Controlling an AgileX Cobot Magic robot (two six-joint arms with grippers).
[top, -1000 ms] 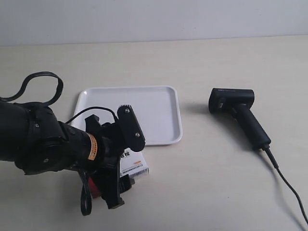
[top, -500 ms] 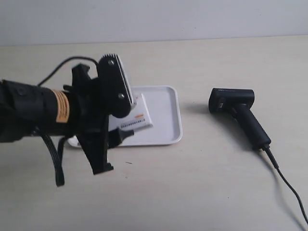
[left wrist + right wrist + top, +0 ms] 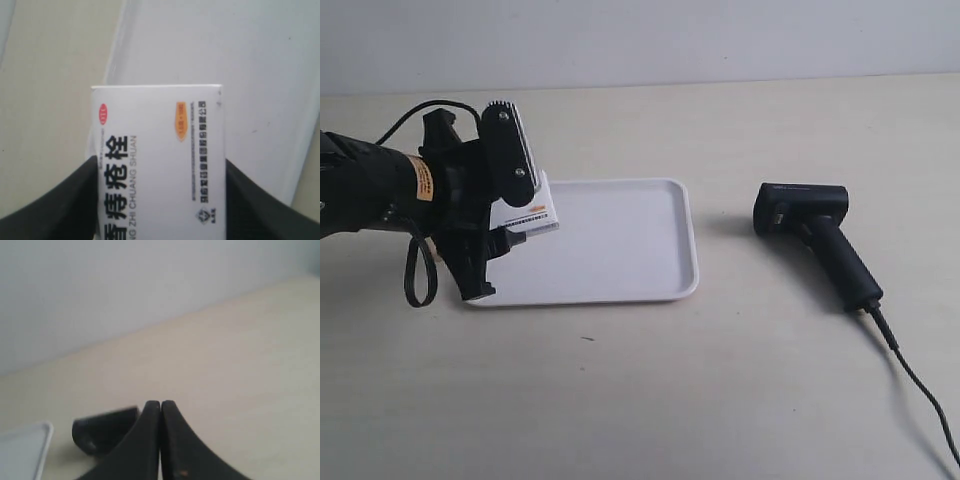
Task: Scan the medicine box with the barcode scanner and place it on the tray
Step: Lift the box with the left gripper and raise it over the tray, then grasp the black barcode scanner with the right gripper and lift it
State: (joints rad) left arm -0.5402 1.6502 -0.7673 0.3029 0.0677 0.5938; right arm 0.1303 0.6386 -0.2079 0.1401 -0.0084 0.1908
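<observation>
My left gripper (image 3: 492,218) is shut on the medicine box (image 3: 527,214), a white carton with black Chinese lettering (image 3: 157,165), and holds it in the air over the left end of the white tray (image 3: 620,250). The wrist view shows the box pinched between both dark fingers (image 3: 60,205), with the tray (image 3: 260,90) beneath it. The black barcode scanner (image 3: 817,238) lies on the table to the right of the tray, untouched. My right gripper (image 3: 160,407) is shut with nothing in it, high above the table, with the scanner's head (image 3: 102,432) and a tray corner (image 3: 25,450) below it.
The scanner's black cable (image 3: 920,395) trails toward the lower right corner of the exterior view. A pale wall (image 3: 640,40) bounds the far edge of the beige table (image 3: 720,400). The right arm does not show in the exterior view.
My left arm lifted the box from the table in front of the tray and carried it up and back, then leftward, to above the tray's left end. The scanner stayed put.
</observation>
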